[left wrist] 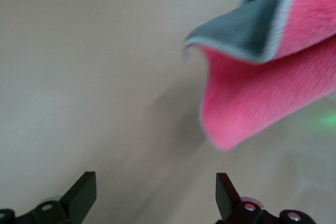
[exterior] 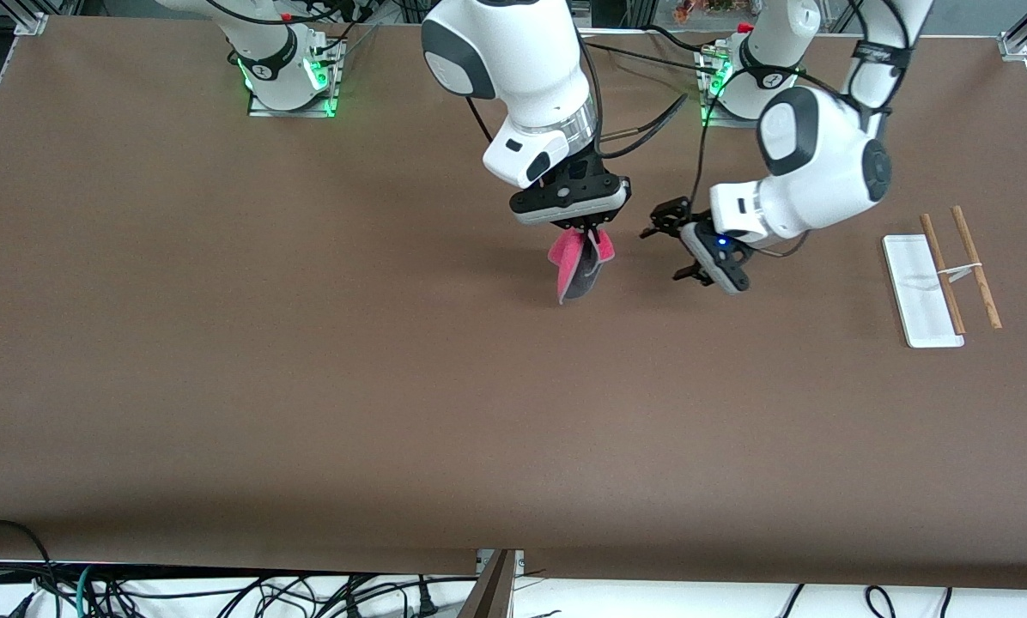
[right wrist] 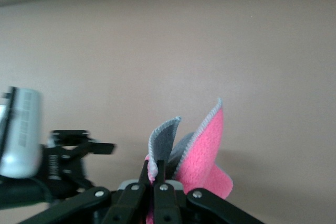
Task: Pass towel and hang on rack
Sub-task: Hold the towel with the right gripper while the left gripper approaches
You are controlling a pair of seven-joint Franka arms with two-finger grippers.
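Observation:
The towel (exterior: 575, 262) is a pink-red fuzzy cloth with a grey underside and pale edge. It hangs folded from my right gripper (exterior: 589, 230), which is shut on its top edge above the middle of the table. In the right wrist view the fingers (right wrist: 157, 174) pinch the towel (right wrist: 205, 150). My left gripper (exterior: 673, 243) is open beside the towel, toward the left arm's end, not touching it. In the left wrist view the towel (left wrist: 262, 87) hangs ahead of the open fingertips (left wrist: 84, 192). The rack (exterior: 938, 276) lies near the left arm's end of the table.
The rack's white base (exterior: 917, 292) lies flat on the brown table (exterior: 307, 343), with two wooden rods held up above the table. The arm bases (exterior: 290, 69) stand at the table's back edge. Cables hang below the front edge.

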